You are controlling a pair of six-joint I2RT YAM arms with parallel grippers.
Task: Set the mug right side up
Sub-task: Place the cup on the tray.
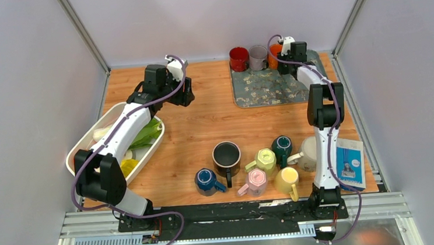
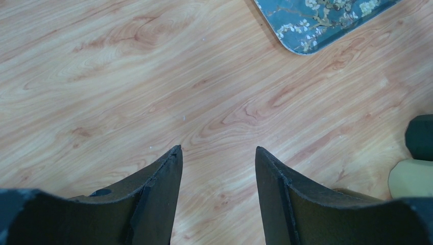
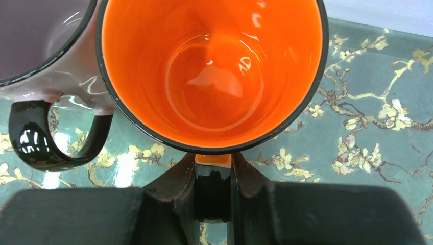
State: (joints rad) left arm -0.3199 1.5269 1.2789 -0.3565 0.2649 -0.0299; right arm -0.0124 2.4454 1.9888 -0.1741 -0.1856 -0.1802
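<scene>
An orange mug (image 1: 274,52) with a black rim and black handle stands mouth up on the floral mat (image 1: 270,89) at the back right. In the right wrist view I look straight into its empty orange inside (image 3: 214,71). My right gripper (image 1: 286,60) is shut on the orange mug's handle, its fingertips (image 3: 213,159) pressed on either side just below the rim. My left gripper (image 1: 186,97) is open and empty, above bare wood left of the mat; its jaws (image 2: 218,149) stand wide apart.
A lilac mug (image 3: 41,35) touches the orange mug's left side, with a red mug (image 1: 239,58) further left. Several mugs cluster at the front centre, among them a black one (image 1: 226,155). A white basket (image 1: 88,145) lies at left. A booklet (image 1: 349,162) lies front right.
</scene>
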